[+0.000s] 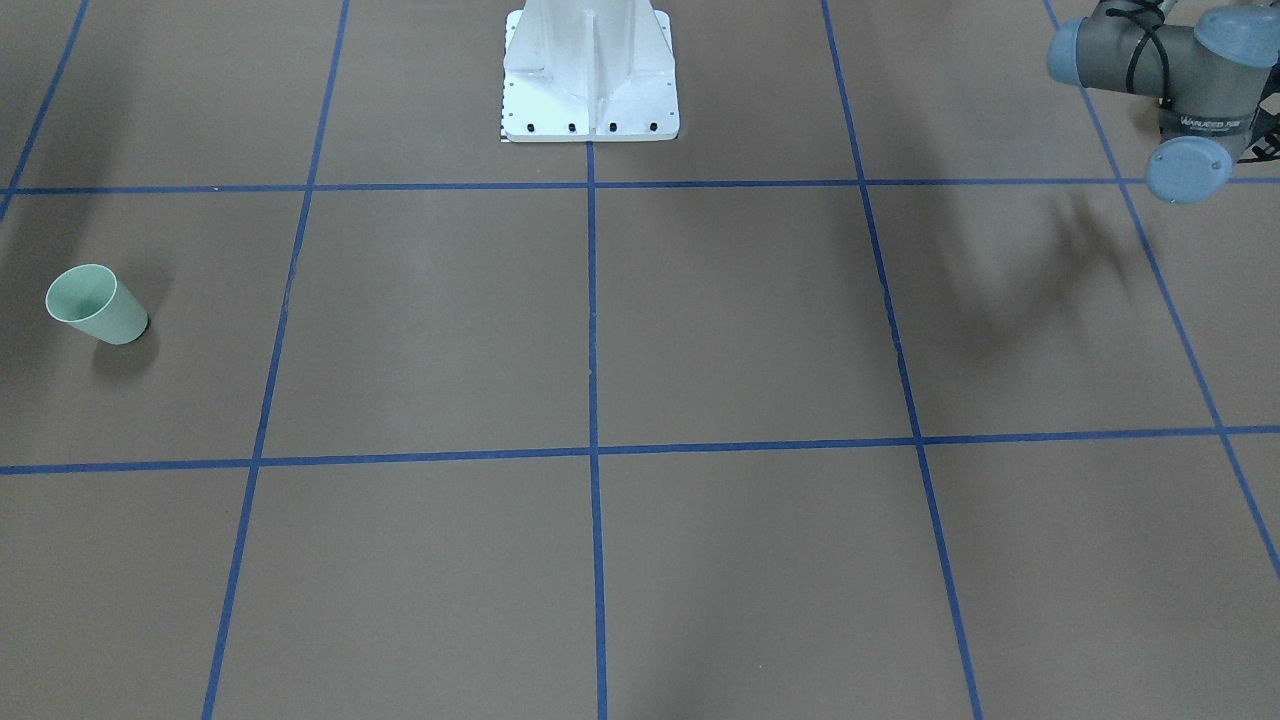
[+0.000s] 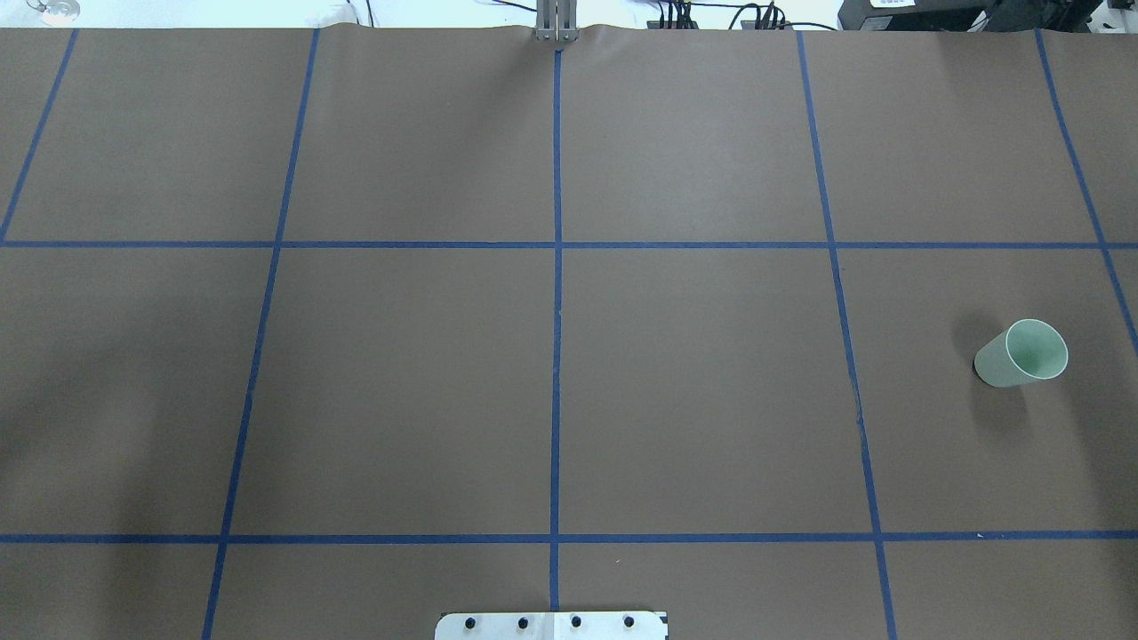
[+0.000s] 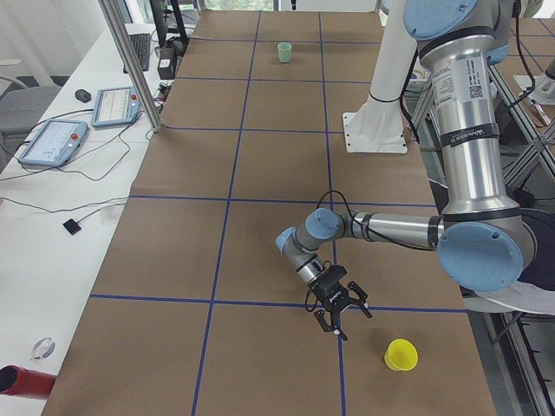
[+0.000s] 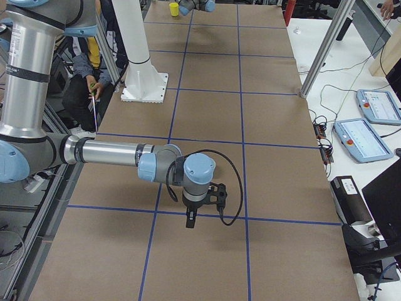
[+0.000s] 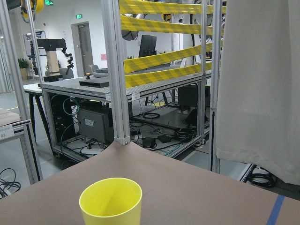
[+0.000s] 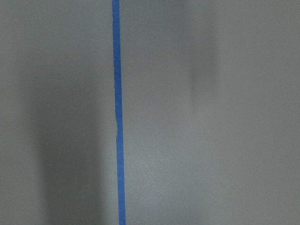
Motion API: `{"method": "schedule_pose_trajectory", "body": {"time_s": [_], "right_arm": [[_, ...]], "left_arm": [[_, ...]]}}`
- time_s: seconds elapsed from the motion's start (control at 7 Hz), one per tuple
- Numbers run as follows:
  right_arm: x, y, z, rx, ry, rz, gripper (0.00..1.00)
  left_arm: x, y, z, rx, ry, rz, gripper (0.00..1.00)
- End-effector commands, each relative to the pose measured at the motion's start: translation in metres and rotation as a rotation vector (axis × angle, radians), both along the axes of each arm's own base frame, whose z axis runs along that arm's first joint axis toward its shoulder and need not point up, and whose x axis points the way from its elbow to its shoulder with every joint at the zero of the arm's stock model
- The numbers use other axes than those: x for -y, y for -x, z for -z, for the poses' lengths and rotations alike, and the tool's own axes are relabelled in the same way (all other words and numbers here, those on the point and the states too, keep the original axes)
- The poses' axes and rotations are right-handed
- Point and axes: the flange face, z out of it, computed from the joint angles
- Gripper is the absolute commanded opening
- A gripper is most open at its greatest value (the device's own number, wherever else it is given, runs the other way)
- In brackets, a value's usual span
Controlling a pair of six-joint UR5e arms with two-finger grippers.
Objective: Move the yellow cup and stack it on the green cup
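Observation:
The yellow cup stands upright near the table's end on my left side. It fills the bottom of the left wrist view and shows far off in the exterior right view. My left gripper hangs low over the table a short way from it, apart from it. It is open. The green cup stands upright far off on my right side. My right gripper points down over a blue tape line. It is open.
The white robot base stands at the table's near middle. Blue tape lines grid the brown table. A side bench holds teach pendants behind an aluminium post. A person sits behind the robot.

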Motion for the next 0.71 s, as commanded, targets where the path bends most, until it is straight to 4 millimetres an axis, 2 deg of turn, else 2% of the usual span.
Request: {"method": "schedule_pose_trajectory", "body": {"time_s": [0.0, 0.29, 0.57], "right_arm": [[0.001, 0.000, 0.003, 0.001, -0.007, 0.000, 1.00], [0.002, 0.000, 0.005, 0.001, -0.012, 0.001, 1.00], [0.003, 0.001, 0.005, 0.001, -0.012, 0.003, 1.00]], "left_arm": [[-0.018, 0.001, -0.058, 0.026, 0.055, 0.016, 1.00], [-0.039, -0.026, -0.063, -0.009, 0.125, 0.033, 1.00], [-0.052, -0.037, -0.063, -0.034, 0.175, 0.055, 1.00]]}}
